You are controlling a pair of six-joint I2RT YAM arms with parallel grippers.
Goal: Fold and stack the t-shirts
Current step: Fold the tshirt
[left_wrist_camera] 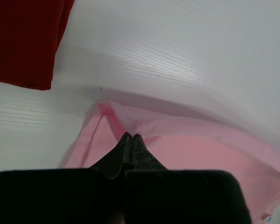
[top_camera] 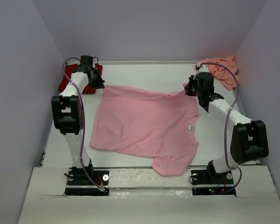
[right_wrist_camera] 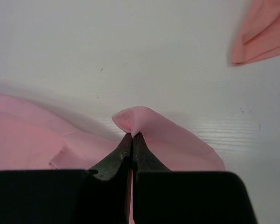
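The light pink t-shirt (top_camera: pixel 144 126) lies spread across the middle of the table, its white neck label (top_camera: pixel 191 127) on the right. My left gripper (top_camera: pixel 101 86) is shut on the shirt's far left corner (left_wrist_camera: pixel 133 127), with cloth bunched at its tips. My right gripper (top_camera: pixel 186 90) is shut on the far right edge, and a pinched fold (right_wrist_camera: pixel 133 120) rises above its tips. Both held corners are lifted a little off the table. A dark red t-shirt (top_camera: pixel 67 83) lies folded at the far left, behind the left arm. A salmon-pink t-shirt (top_camera: pixel 223 70) lies crumpled at the far right corner.
White table (top_camera: pixel 144 74) with grey walls close on the left, right and back. The arm bases stand at the near edge. In the left wrist view the dark red t-shirt (left_wrist_camera: pixel 23 42) fills the upper left; in the right wrist view the salmon-pink t-shirt (right_wrist_camera: pixel 266 32) shows at the upper right.
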